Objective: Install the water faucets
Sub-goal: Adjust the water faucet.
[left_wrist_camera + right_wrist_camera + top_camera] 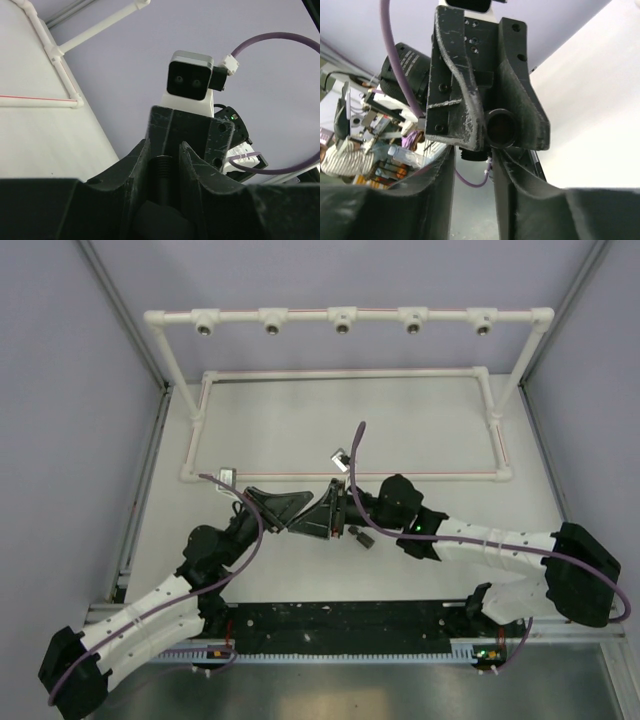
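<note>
**Grippers nose to nose at mid-table, one faucet in the left fingers**

In the top view I see the left gripper [290, 508] and the right gripper [314, 520] tip to tip, approx. at the centre of the frame, high over the white table [400, 430].

In the left wrist cam, the left fingers [134, 172] are closed on the stubby faucet [161, 172], a short black threaded cylinder in the lower middle of the frame. The right wrist cam shows the same piece end-on, as a round black face in the middle of the frame.

The right fingers [520, 195] stand at the bottom of that frame w/ a narrow gap between them. Thru the gap I see a purple cable [470, 177]. A threaded bit sits at their tips. I cannot tell if they press on it or only stand beside it.

The second faucet [356, 535] lies on the table just at the lower right of the right gripper and does not touch it. It is too small to tell its shape.

The white pipe frame [300, 312] runs along the top of the frame w/ five sockets [342, 326] in a row, well apart from both grippers.
</note>
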Controlling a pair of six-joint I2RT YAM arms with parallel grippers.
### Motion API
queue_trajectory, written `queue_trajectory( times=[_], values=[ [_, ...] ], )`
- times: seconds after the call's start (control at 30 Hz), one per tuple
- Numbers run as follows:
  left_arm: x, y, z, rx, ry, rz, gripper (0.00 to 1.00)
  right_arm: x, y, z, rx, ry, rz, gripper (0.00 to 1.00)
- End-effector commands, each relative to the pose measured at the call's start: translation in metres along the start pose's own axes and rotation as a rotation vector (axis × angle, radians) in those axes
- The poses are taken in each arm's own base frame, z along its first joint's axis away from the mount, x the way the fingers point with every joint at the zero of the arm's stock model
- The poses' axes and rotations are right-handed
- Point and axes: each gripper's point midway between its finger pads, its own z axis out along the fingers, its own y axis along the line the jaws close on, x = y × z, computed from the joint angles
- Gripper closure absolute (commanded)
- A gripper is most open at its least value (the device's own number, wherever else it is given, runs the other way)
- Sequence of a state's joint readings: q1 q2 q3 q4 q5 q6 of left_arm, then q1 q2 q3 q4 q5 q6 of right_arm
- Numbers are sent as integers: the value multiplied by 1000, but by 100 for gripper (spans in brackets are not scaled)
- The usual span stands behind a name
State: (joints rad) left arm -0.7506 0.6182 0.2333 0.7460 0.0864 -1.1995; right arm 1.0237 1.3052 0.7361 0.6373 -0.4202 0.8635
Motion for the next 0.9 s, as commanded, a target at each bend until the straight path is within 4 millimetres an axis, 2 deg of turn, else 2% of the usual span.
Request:
queue_trajectory(
  times=[0.0,0.07,0.13,0.27,0.4,0.53,0.63,0.73,0.87],
  values=[
    [-2,-16,-1,55,-5,4,100,-28,16,-7,-9,-70,-87,57],
    [-6,-13,-1,31,-22,12,100,-29,8,-19,52,-80,-107,48],
    [-11,-10,-2,0,-43,24,100,-31,-2,-33,118,-99,-123,44],
    [-20,-4,-4,-46,-93,37,100,-32,-18,-56,211,-119,-134,43],
    [-24,-4,-6,-54,-113,42,100,-25,-28,-66,243,-129,-113,43],
    [-26,-2,-4,-60,-125,26,100,-23,-20,-56,160,-137,-67,42],
    [-24,-5,-1,-33,-115,10,100,-27,-5,-45,58,-143,-47,41],
    [-17,-4,3,-21,-86,1,100,-30,8,-36,-25,-144,-19,40],
    [-8,-4,6,-6,-37,-14,100,-30,13,-26,-80,-130,14,39]
  ],
)
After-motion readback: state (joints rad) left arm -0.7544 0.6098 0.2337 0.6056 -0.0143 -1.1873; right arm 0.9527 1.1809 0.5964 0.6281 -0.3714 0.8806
